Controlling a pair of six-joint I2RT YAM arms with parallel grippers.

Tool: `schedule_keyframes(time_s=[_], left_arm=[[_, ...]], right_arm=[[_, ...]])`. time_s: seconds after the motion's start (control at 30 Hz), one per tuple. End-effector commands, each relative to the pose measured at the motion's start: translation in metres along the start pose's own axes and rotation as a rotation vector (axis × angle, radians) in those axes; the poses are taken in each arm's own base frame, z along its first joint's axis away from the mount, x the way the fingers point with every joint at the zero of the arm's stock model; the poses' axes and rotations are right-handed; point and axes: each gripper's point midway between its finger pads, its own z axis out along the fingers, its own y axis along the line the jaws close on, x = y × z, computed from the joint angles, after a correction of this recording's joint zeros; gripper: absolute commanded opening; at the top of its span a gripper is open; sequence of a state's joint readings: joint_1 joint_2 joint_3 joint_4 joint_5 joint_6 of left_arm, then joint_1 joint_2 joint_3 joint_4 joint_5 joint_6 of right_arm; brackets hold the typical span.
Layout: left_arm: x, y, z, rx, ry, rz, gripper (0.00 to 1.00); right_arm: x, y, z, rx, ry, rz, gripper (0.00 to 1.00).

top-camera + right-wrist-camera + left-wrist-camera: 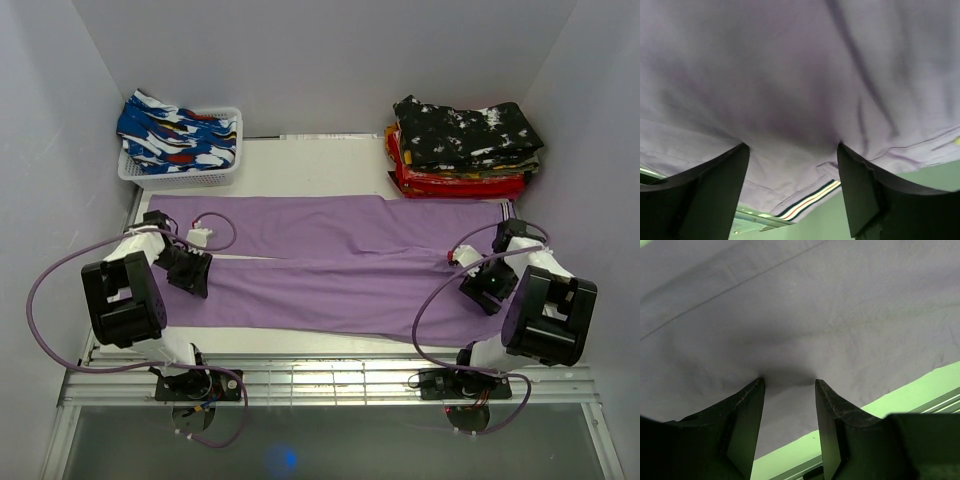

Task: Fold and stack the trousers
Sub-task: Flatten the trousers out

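Long purple cloth trousers [330,262] lie flat across the middle of the white desk [310,160], stretched from the left side of the frame to the right, with the two halves one above the other.

Left pincer [788,382]: at the left end of the trousers, fingers apart, both tips pressed down onto the purple cloth, which dimples between them.

Right pincer [792,146]: at the right end, fingers wide apart, tips also on the cloth. A striped trim [810,199] shows along the fabric edge, low in the wrist view.

Upper left of the frame: white plastic basket [180,180] holding blue patterned fabric [175,135].

Upper right: stack of folded garments [460,165], with a black-and-white speckled one on top and red ones beneath.
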State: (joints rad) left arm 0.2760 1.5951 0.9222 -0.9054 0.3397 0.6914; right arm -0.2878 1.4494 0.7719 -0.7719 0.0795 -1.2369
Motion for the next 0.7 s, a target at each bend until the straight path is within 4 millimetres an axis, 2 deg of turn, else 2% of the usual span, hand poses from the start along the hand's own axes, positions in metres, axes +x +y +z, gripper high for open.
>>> schedule_keyframes(time_s=[0.0, 0.03, 0.07, 0.1, 0.13, 0.17, 0.2, 0.23, 0.27, 0.3, 0.33, 0.37, 0.4, 0.43, 0.47, 0.57, 0.63, 0.67], left_arm=[[-0.036, 0.007, -0.025, -0.032, -0.120, 0.043, 0.55], [-0.049, 0.010, -0.032, -0.034, -0.158, 0.040, 0.55], [-0.063, 0.012, -0.037, -0.030, -0.189, 0.036, 0.55], [-0.095, 0.019, -0.055, -0.043, -0.278, 0.035, 0.55], [-0.110, 0.023, -0.061, -0.047, -0.310, 0.028, 0.55], [-0.123, 0.030, -0.057, -0.035, -0.319, 0.011, 0.55], [-0.150, 0.039, -0.071, -0.060, -0.377, 0.008, 0.55], [-0.161, 0.046, -0.070, -0.069, -0.386, 0.001, 0.55], [-0.173, 0.051, -0.068, -0.082, -0.395, 0.000, 0.55], [-0.182, 0.063, -0.055, -0.086, -0.390, -0.013, 0.55], [-0.196, 0.073, -0.059, -0.115, -0.411, -0.024, 0.55], [-0.202, 0.079, -0.055, -0.124, -0.414, -0.038, 0.55], [-0.205, 0.090, -0.038, -0.121, -0.393, -0.069, 0.55], [-0.209, 0.095, -0.034, -0.120, -0.393, -0.105, 0.54], [-0.217, 0.101, -0.035, -0.132, -0.401, -0.115, 0.54], [-0.212, 0.109, -0.017, -0.137, -0.372, -0.156, 0.52], [-0.206, 0.110, -0.011, -0.148, -0.361, -0.155, 0.52], [-0.194, 0.110, -0.001, -0.154, -0.324, -0.154, 0.52]], right_arm=[[-0.019, -0.033, -0.017, 0.059, -0.074, -0.060, 0.73], [-0.037, -0.049, -0.033, 0.085, -0.153, -0.064, 0.73], [-0.046, -0.058, -0.043, 0.099, -0.189, -0.068, 0.72], [-0.055, -0.064, -0.054, 0.100, -0.228, -0.065, 0.72], [-0.074, -0.089, -0.076, 0.150, -0.303, -0.064, 0.73], [-0.083, -0.100, -0.086, 0.166, -0.341, -0.032, 0.73], [-0.091, -0.109, -0.094, 0.170, -0.372, -0.015, 0.73], [-0.102, -0.118, -0.093, 0.154, -0.404, 0.000, 0.73], [-0.111, -0.137, -0.109, 0.200, -0.432, 0.010, 0.72], [-0.118, -0.143, -0.109, 0.202, -0.442, 0.044, 0.71], [-0.126, -0.155, -0.101, 0.212, -0.446, 0.058, 0.70], [-0.130, -0.166, -0.102, 0.241, -0.441, 0.072, 0.68], [-0.138, -0.170, -0.098, 0.250, -0.443, 0.090, 0.67], [-0.141, -0.174, -0.085, 0.240, -0.428, 0.095, 0.67], [-0.144, -0.181, -0.081, 0.262, -0.420, 0.103, 0.66], [-0.154, -0.179, -0.059, 0.243, -0.410, 0.127, 0.64], [-0.154, -0.164, -0.039, 0.213, -0.381, 0.120, 0.64], [-0.155, -0.163, -0.034, 0.224, -0.380, 0.110, 0.64]])
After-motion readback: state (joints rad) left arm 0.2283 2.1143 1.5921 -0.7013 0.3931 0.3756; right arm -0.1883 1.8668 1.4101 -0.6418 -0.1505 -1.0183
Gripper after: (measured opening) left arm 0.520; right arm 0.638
